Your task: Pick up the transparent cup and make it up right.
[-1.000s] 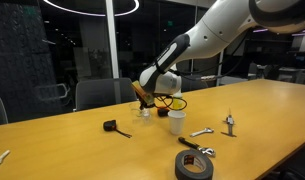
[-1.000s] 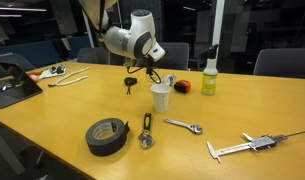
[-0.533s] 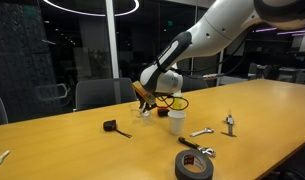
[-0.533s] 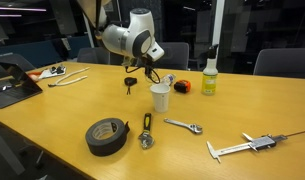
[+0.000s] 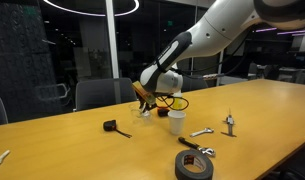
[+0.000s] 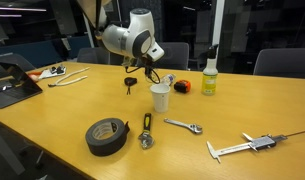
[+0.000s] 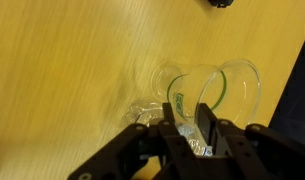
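Observation:
The transparent cup (image 7: 207, 88) is clear plastic with a green band near its rim. It lies tilted on its side on the wooden table (image 7: 62, 70), its mouth pointing away from the wrist camera. My gripper (image 7: 189, 128) is partly open at the cup, with the clear wall between the two black fingers (image 7: 172, 128). In both exterior views the gripper (image 5: 144, 99) (image 6: 152, 76) hangs low over the table, just behind the white cup (image 5: 176, 121) (image 6: 160, 97). The transparent cup shows only faintly under the gripper (image 5: 145, 112).
A black tape roll (image 6: 106, 135) (image 5: 195, 164), a wrench (image 6: 182, 125), calipers (image 6: 247, 143), a spray bottle (image 6: 209, 75), an orange tape measure (image 6: 182, 87) and a small black object (image 5: 112, 126) lie around. The table edge is close in the wrist view (image 7: 292, 70).

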